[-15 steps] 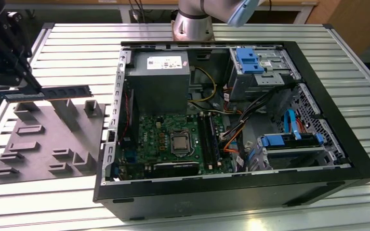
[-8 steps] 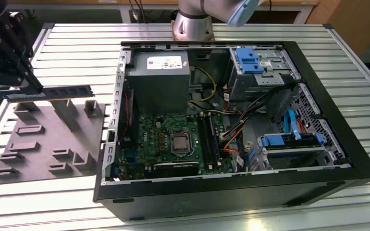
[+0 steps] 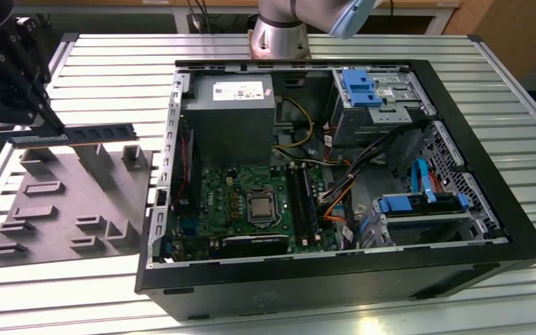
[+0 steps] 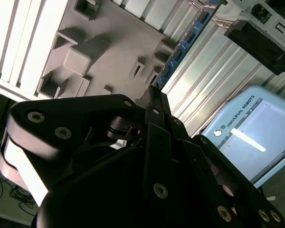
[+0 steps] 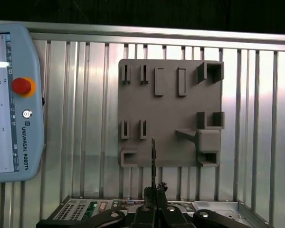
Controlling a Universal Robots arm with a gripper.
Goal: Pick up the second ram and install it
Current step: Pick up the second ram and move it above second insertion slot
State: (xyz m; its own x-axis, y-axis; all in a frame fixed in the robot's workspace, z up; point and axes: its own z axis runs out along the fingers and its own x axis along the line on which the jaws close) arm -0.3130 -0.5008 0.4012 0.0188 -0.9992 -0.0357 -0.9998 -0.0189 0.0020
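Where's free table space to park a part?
Free: table slats at the exterior view's lower left, bordering the fixture plate; also slats between plate, case and arm base. Crowded: inside the case, and above the plate where the pincer holds the second ram.

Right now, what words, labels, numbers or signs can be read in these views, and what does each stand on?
Teach pendant: maker's lettering on its casing, in both wrist views; a brand mark, not quoted.
Power supply label: too small to read.
The second ram, held in the gripper: no legible print.
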